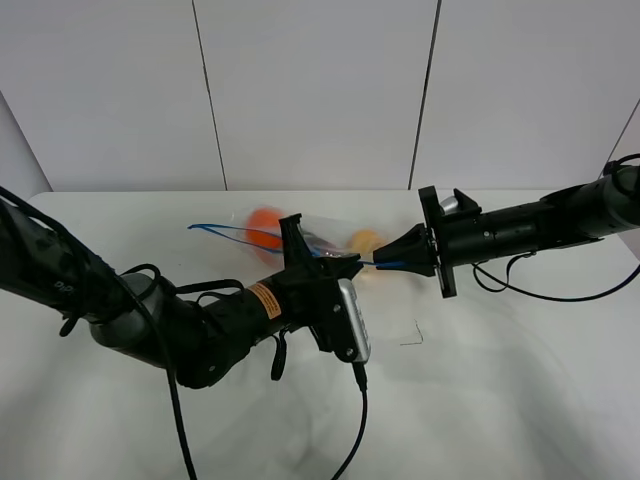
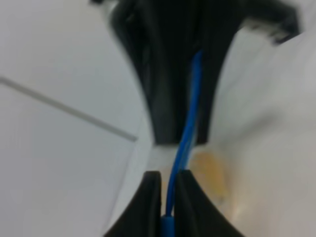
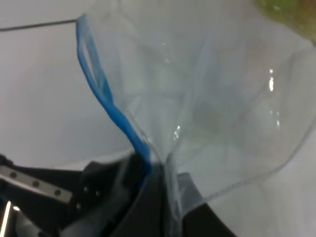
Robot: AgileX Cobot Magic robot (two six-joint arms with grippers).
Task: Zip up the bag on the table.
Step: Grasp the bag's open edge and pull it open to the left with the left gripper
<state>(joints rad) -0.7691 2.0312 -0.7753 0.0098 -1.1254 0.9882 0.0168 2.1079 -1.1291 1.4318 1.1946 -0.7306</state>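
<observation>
At the front of the exterior view the white table (image 1: 500, 400) bears a thin dark mark (image 1: 412, 335), and a black cable (image 1: 361, 420) hangs from the left arm's wrist. Behind that, the 2 grippers meet nose to nose at mid-table. The left gripper (image 1: 345, 264) (image 2: 168, 174) is pinched on the blue zip strip (image 1: 225, 231) (image 2: 185, 143) (image 3: 111, 111), which runs out between its 2 black fingers. Just beyond it the right gripper (image 1: 392, 263) (image 2: 185, 140) (image 3: 158, 173) is also clamped on the strip — only a short bare stretch lies between the 2 sets of tips.

The bag (image 1: 330, 232) (image 3: 222, 113) hangs clear and crinkled from the strip, behind the left gripper, toward the back of the table; I cannot tell whether its lower edge touches the surface. Past the left gripper the strip's 2 blue tracks stand apart. Through the plastic show an orange item (image 1: 265, 220) and a yellow one (image 1: 366, 241) (image 2: 212, 173). Farthest back — pale wall panels (image 1: 320, 90).
</observation>
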